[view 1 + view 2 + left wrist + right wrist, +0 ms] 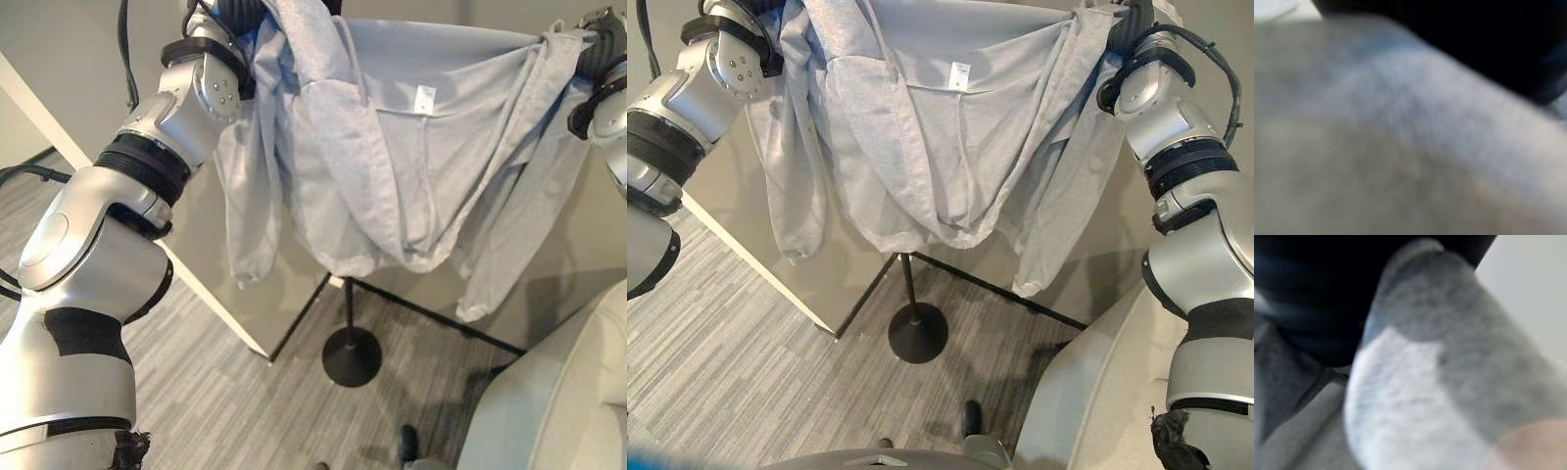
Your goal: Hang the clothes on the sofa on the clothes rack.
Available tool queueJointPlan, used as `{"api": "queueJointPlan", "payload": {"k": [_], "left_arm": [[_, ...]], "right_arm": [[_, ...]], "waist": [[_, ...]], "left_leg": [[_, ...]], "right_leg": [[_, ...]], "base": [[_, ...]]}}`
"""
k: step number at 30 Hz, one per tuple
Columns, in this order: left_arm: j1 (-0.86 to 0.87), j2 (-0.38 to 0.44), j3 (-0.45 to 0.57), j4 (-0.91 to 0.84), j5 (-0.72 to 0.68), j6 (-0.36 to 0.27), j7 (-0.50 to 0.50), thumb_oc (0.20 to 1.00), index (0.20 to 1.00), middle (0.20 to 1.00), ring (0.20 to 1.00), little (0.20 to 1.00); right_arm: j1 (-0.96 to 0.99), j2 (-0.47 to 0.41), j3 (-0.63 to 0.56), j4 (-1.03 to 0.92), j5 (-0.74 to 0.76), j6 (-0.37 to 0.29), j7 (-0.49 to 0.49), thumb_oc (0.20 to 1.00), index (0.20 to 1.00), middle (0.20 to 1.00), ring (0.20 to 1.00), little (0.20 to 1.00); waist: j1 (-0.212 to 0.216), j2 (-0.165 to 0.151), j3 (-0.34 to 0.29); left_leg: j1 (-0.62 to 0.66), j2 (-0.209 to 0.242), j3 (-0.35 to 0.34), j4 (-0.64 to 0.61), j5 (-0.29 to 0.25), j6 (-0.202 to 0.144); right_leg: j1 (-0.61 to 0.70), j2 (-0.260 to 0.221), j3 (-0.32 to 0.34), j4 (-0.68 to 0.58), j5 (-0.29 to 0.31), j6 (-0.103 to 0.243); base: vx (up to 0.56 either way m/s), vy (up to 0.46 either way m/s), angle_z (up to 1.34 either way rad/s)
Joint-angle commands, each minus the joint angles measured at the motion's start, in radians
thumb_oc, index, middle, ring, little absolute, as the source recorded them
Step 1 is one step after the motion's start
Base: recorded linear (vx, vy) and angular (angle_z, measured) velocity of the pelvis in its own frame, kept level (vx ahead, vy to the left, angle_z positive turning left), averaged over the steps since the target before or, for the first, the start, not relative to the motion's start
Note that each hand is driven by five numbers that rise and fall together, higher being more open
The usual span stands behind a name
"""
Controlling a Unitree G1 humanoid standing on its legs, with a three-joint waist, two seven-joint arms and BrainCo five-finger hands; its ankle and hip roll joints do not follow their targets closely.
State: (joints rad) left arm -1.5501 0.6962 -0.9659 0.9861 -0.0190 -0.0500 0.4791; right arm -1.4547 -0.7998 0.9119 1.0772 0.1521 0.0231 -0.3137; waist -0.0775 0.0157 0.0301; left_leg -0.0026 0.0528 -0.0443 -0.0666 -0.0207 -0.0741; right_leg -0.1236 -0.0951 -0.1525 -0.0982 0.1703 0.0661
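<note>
A light grey hoodie [392,147] hangs spread wide at the top of the view, with its hood and sleeves drooping down. Its body covers the top of the clothes rack, whose thin black pole [910,284] runs down to a round black base [918,333] on the floor. My left hand [227,14] is raised at the hoodie's left upper edge, wrapped in cloth. At the right upper corner my right hand [1123,23] sits with a sleeve bunched over it. Grey cloth [1400,147] presses close in the left wrist view. The right wrist view also has grey cloth [1449,357] against it.
The pale sofa [563,392] stands at the lower right, close to the rack base. A white slanted beam [39,108] and a grey wall panel on thin black floor rails [431,318] stand behind the rack. Grey striped carpet [735,372] covers the floor.
</note>
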Motion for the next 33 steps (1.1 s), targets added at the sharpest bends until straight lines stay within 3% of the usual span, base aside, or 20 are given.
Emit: {"api": "queueJointPlan", "payload": {"k": [1,6,16,33], "left_arm": [[-0.127,0.009,-0.032,0.128,0.029,0.002,-0.007,0.200,0.200,0.200,0.200,0.200],[-0.148,-0.026,-0.076,0.172,0.068,-0.006,-0.024,0.200,0.200,0.200,0.200,0.200],[-0.096,-0.016,-0.040,0.164,0.076,-0.003,-0.029,0.200,0.200,0.200,0.200,0.200],[0.022,0.175,0.117,0.001,0.019,0.004,0.029,0.200,0.200,0.200,0.200,0.200]], "right_arm": [[-0.168,-0.014,0.054,0.123,-0.084,-0.006,0.009,0.200,0.200,0.200,0.200,0.200],[-0.169,0.053,0.091,0.167,-0.166,-0.005,0.027,0.200,0.200,0.200,0.200,0.200],[-0.121,0.068,0.101,0.126,-0.191,-0.019,0.048,0.200,0.200,0.200,0.200,0.200],[-0.074,-0.097,-0.129,-0.186,-0.005,-0.067,-0.109,0.200,0.200,0.200,0.200,0.200]], "waist": [[0.035,0.016,0.038],[0.033,0.021,0.056],[0.036,0.014,0.068],[0.049,-0.010,0.055]], "left_leg": [[-0.037,0.028,-0.016,-0.021,0.037,-0.068],[-0.072,0.027,-0.016,-0.021,0.053,-0.068],[-0.093,0.023,-0.022,-0.021,0.060,-0.063],[-0.055,0.025,-0.016,-0.021,0.033,-0.060]], "right_leg": [[0.062,-0.043,-0.004,0.011,-0.134,0.170],[0.025,-0.044,-0.004,0.011,-0.120,0.173],[0.011,-0.044,-0.004,0.011,-0.117,0.170],[0.055,-0.048,-0.017,0.011,-0.135,0.174]], "base": [[-0.07,-0.001,0.04],[-0.05,0.011,0.05],[0.00,0.002,0.01],[0.02,0.005,-0.01]]}}
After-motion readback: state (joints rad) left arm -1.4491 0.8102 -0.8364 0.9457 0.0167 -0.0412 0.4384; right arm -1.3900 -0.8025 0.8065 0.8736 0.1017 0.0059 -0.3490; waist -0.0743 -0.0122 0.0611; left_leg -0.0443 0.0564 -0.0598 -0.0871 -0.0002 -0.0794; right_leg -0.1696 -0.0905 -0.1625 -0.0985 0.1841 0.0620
